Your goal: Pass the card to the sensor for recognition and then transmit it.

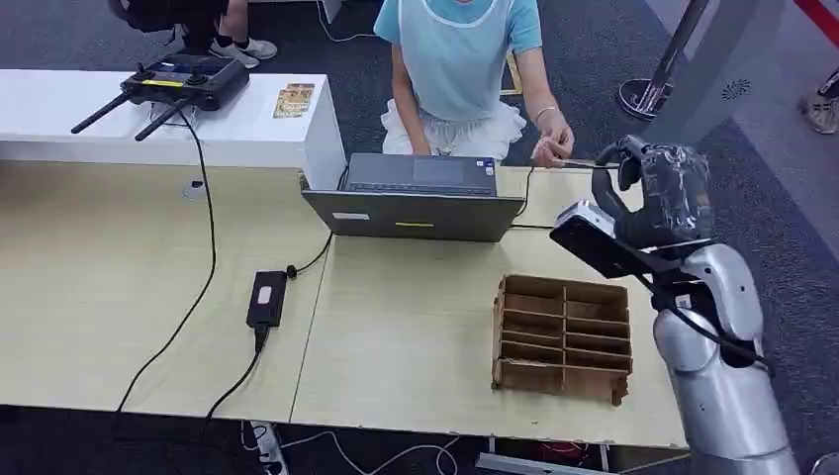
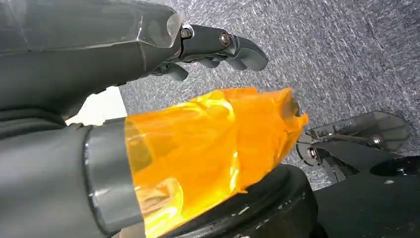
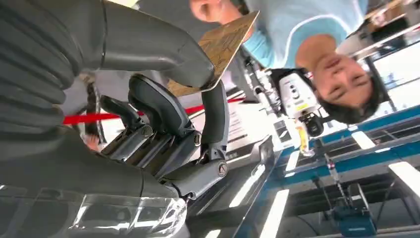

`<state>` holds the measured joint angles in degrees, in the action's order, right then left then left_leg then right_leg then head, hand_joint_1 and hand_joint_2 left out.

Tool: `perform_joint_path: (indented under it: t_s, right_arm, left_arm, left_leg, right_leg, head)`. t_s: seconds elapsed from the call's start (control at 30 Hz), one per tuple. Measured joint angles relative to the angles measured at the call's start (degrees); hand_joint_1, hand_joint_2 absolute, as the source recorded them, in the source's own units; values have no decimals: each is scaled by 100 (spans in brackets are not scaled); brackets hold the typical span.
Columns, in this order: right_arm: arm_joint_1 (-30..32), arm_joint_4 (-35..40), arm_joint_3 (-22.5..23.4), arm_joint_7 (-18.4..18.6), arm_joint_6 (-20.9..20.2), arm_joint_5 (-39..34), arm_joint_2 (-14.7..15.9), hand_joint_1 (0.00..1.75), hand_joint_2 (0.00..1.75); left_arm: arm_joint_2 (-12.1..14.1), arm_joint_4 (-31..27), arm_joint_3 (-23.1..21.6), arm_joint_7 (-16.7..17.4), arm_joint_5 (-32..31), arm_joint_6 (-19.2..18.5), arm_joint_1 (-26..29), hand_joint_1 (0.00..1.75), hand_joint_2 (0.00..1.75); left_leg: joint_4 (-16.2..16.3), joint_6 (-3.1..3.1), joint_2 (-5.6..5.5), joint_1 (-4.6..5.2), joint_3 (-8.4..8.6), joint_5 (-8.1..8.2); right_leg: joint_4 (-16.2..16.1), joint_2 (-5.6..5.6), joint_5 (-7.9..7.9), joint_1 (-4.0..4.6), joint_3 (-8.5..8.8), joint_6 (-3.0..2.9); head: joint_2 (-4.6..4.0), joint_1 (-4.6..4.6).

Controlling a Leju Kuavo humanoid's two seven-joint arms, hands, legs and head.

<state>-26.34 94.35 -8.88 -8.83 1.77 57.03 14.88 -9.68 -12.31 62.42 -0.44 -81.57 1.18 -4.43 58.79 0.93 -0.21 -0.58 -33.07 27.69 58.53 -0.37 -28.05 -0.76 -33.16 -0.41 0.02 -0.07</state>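
Note:
My right hand [image 1: 648, 183] is raised above the table's far right corner, beyond the wooden rack. It pinches a thin brown patterned card [image 3: 223, 44] between thumb and a finger. The card [image 1: 579, 163] sticks out toward a person in a light blue top [image 1: 460, 59]. That person's hand [image 1: 554, 137] is near the card's far end [image 3: 208, 9]. My left hand [image 2: 218, 47] hangs over grey carpet, its dark fingers loosely extended and holding nothing. Its thumb [image 2: 213, 148] is wrapped in orange film.
A wooden rack with compartments [image 1: 564, 336] sits on the beige table [image 1: 396, 346] below my right arm. A grey laptop [image 1: 416, 198] stands at the table's far edge. A small black box on a cable [image 1: 267, 297] lies mid-table. A controller [image 1: 183, 79] rests on the white counter.

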Motion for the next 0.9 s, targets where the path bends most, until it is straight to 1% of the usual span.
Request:
perform_joint_path:
  t_s: [0.17, 0.4, 0.6, 0.77, 0.8, 0.83, 0.87, 0.9]
  right_arm:
    - [-612, -525, -223, 376, -103, 544, 4, 175, 175]
    - [-1350, -1383, -559, 784, -197, 1269, 4, 175, 175]
    - [-1755, -2000, -747, 1018, -225, 1718, -50, 175, 175]
    - [-1941, -2334, -833, 1151, -216, 1988, -120, 175, 175]
    - [-1969, -2391, -839, 1167, -216, 2052, -136, 169, 175]
    - [-1995, -2457, -846, 1191, -216, 2122, -155, 96, 175]
    - [-2013, -2522, -848, 1197, -216, 2174, -171, 96, 175]
    - [-2026, -2568, -854, 1197, -216, 2214, -181, 0, 175]
  left_arm:
    - [2, 0, -9, 0, -74, -22, -4, 0, 0]
    - [4, 0, -50, -72, -138, -61, -6, 0, 0]
    - [4, 0, -81, -79, -197, -68, -11, 0, 0]
    - [4, 0, -98, -87, -225, -83, -12, 0, 0]
    - [4, 0, -101, -90, -227, -85, -12, 0, 0]
    - [4, 0, -105, -90, -232, -85, -12, 0, 0]
    - [4, 0, -107, -90, -234, -85, -12, 0, 0]
    - [4, 0, -109, -90, -234, -85, -12, 0, 0]
  left_leg:
    - [0, 0, 0, 0, 0, -1]
    - [1, -1, -3, 0, -1, -2]
    - [1, -1, -4, 0, -2, -2]
    - [1, -1, -4, 0, -2, -2]
    - [1, -1, -4, 0, -2, -2]
    - [1, -1, -4, 0, -2, -2]
    - [1, -1, -4, 0, -1, -2]
    - [1, -1, -5, 0, -1, -2]
  right_leg:
    - [0, 0, 1, 0, 0, 1]
    - [2, -2, 2, 0, 0, 1]
    - [2, -3, 2, 0, 0, 2]
    - [2, -2, 1, 0, 0, 2]
    - [2, -3, 1, 0, 0, 2]
    - [2, -3, 2, 0, 0, 1]
    - [2, -3, 2, 0, 0, 1]
    - [2, -3, 2, 0, 0, 1]
  head:
    - [0, 2]
    - [0, 2]
    - [-2, 4]
    - [0, 2]
    - [0, 2]
    - [0, 2]
    - [0, 2]
    - [0, 0]
